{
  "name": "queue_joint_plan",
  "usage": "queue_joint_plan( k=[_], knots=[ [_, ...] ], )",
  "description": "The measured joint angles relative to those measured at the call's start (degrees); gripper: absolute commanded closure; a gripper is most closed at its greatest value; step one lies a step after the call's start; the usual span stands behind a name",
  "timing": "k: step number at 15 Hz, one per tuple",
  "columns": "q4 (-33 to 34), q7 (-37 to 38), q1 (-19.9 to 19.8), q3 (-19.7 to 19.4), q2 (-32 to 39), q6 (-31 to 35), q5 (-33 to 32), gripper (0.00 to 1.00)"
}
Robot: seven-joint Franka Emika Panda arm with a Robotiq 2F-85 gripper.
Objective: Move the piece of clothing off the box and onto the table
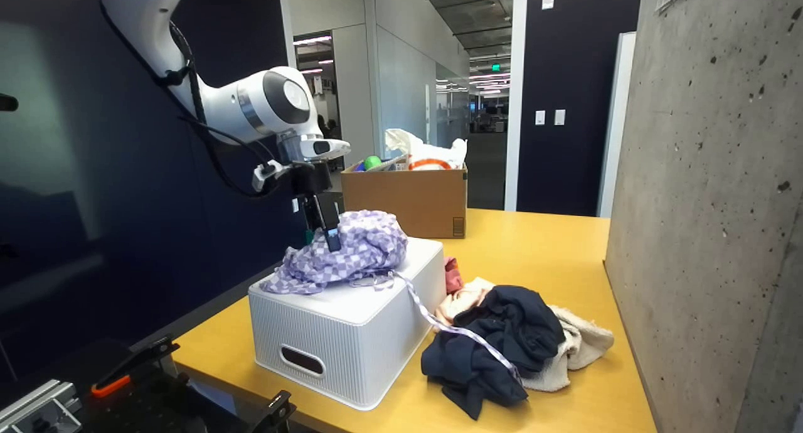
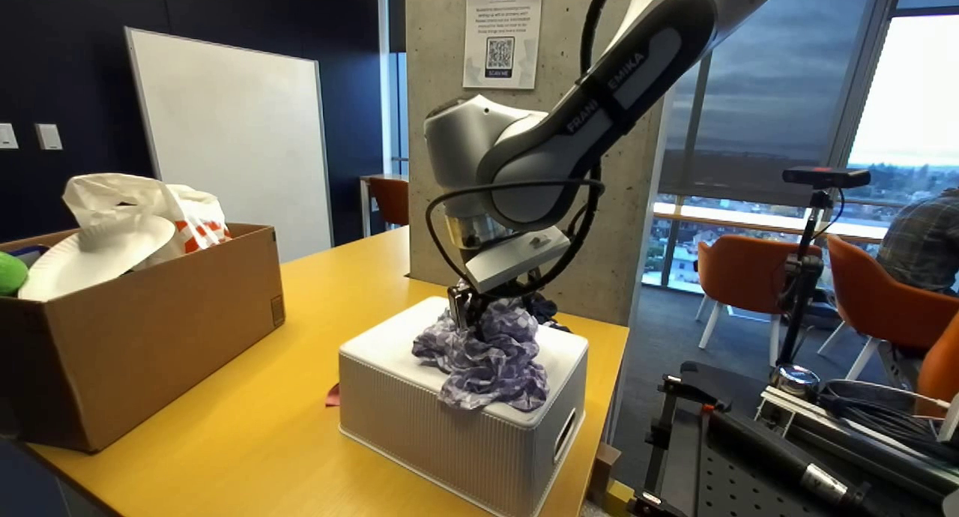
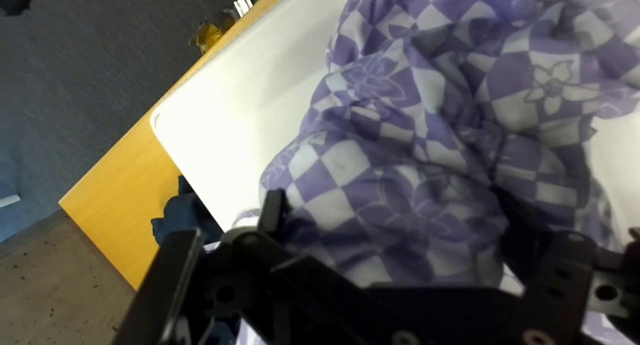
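A white robot arm (image 1: pixel 266 110) reaches in from 11 o'clock in an exterior view, its black fingers (image 1: pixel 331 223) pointing down into a crumpled lilac-and-white checked garment (image 1: pixel 371 248). The garment is heaped on top of a white box (image 1: pixel 342 345), which stands on a yellow counter (image 1: pixel 539 251). In the wrist view the fingers are spread wide and unclenched, one at 7 o'clock and one at 4 o'clock, with folds of the garment bulging up between them. In an exterior view a thin checked strap (image 1: pixel 421 305) trails from the heap toward 4 o'clock, over the box's edge and across a dark cloth (image 1: pixel 521 323), which lies on the counter at the box's 3 o'clock. A beige cloth (image 1: pixel 582 345) shows past it, further out at 3 o'clock; a peach cloth (image 1: pixel 463 301) lies between the box and the dark cloth, and a red cloth (image 1: pixel 452 276) sits just beside the box at 2 o'clock. The box's near end has a dark slot (image 1: pixel 302 361) at 7 o'clock. At 1 o'clock, behind the box and apart from it, a brown carton (image 1: pixel 404 197) stands on the counter with a white bag (image 1: pixel 433 154) and a green ball (image 1: pixel 372 162) showing above its rim. A concrete pillar (image 1: pixel 702 213) rises at 3 o'clock.
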Motion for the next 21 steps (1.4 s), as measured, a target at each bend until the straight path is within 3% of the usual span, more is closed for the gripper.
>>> queue_joint_plan(
  k=[4, 5, 7, 12, 16, 21],
  knots=[
    [0.8, 0.0, 0.0, -1.4, 3.5, 1.7, 0.0, 0.0],
    [1.3, 0.0, 0.0, -1.6, 4.4, 1.8, 0.0, 0.25],
    [2.4, 0.0, 0.0, -1.7, 6.0, 1.8, 0.0, 0.32],
    [4.4, 0.0, 0.1, -1.7, 7.8, 1.8, 0.1, 0.73],
    [5.1, 0.0, 0.1, -1.7, 8.2, 1.8, 0.1, 0.99],
    [7.1, 0.5, 0.9, -4.0, 8.0, 1.7, -0.3, 0.97]
  ],
)
